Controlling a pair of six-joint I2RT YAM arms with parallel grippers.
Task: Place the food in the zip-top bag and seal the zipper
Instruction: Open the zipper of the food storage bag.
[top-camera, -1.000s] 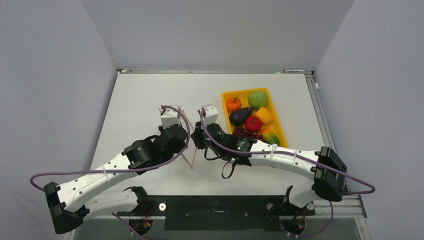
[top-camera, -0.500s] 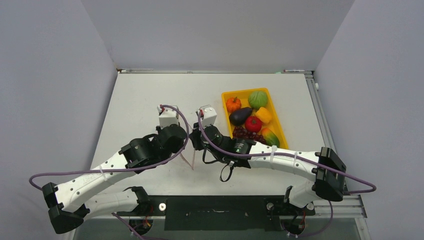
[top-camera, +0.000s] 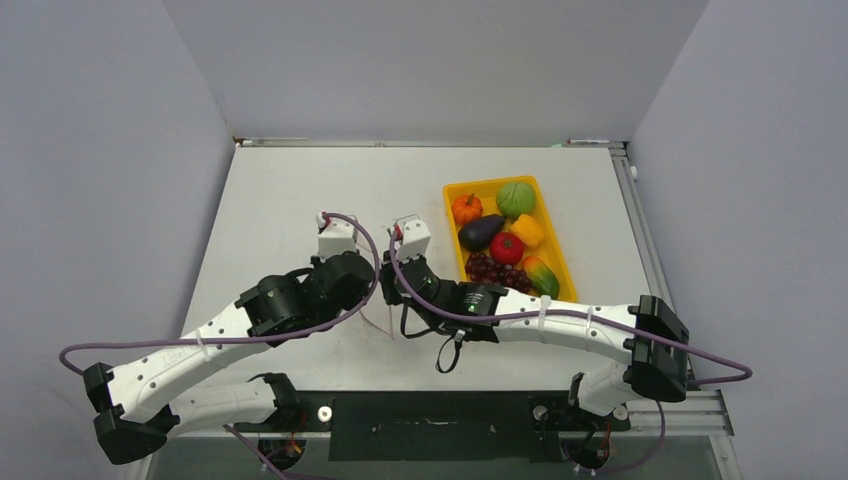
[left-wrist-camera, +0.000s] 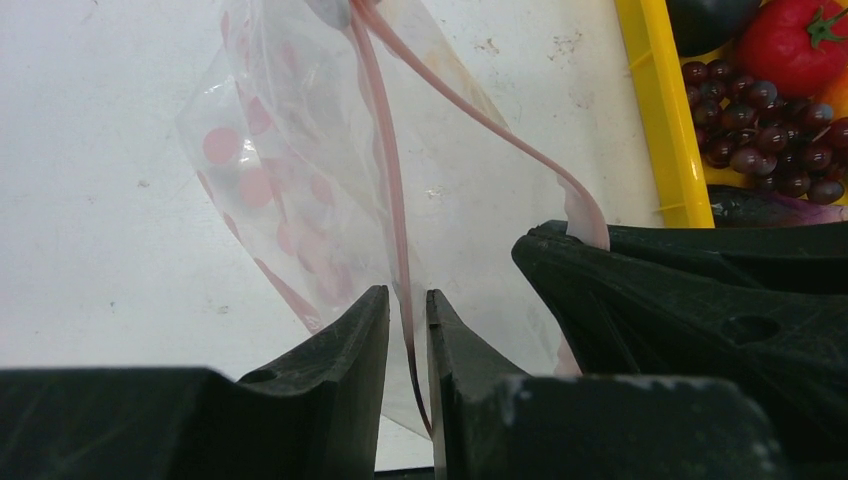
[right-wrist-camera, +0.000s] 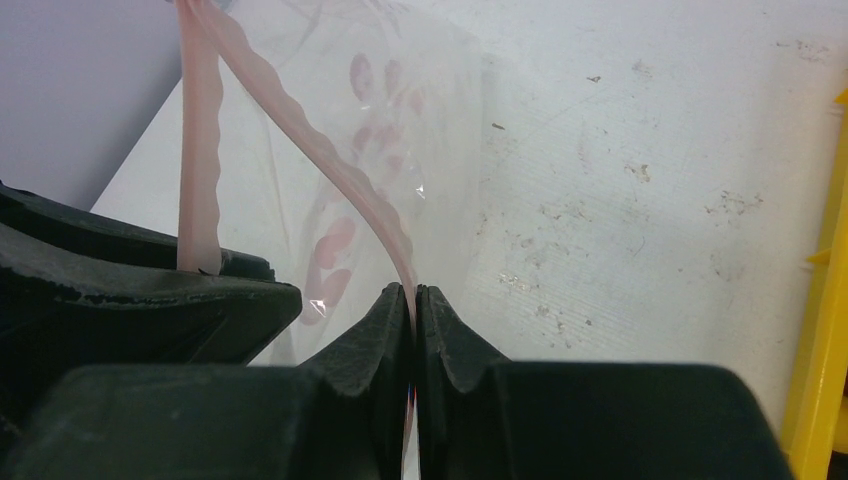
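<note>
The clear zip-top bag (left-wrist-camera: 290, 190) with pinkish dots hangs between my two grippers, its mouth spread open. My left gripper (left-wrist-camera: 407, 295) is slightly open around one side of the pinkish-red zipper strip (left-wrist-camera: 390, 180). My right gripper (right-wrist-camera: 414, 290) is shut on the other side of the strip (right-wrist-camera: 330, 170). In the top view both grippers, left (top-camera: 365, 295) and right (top-camera: 392, 292), stand close together left of the tray, and the bag (top-camera: 380, 320) shows only as a thin edge. The food lies in the yellow tray (top-camera: 455, 187): pumpkin (top-camera: 466, 208), eggplant (top-camera: 481, 232), grapes (top-camera: 487, 267), a red piece (top-camera: 507, 247) and a green piece (top-camera: 516, 198).
The yellow tray's wall (left-wrist-camera: 665, 110) runs just right of the right gripper, with the grapes (left-wrist-camera: 765, 130) and red piece (left-wrist-camera: 795, 45) behind it. White tabletop (top-camera: 290, 200) stretches left and behind the grippers. Grey walls enclose the table on three sides.
The right gripper has risen a little. The left gripper has barely moved. Both keep their jaws around the bag's strip.
</note>
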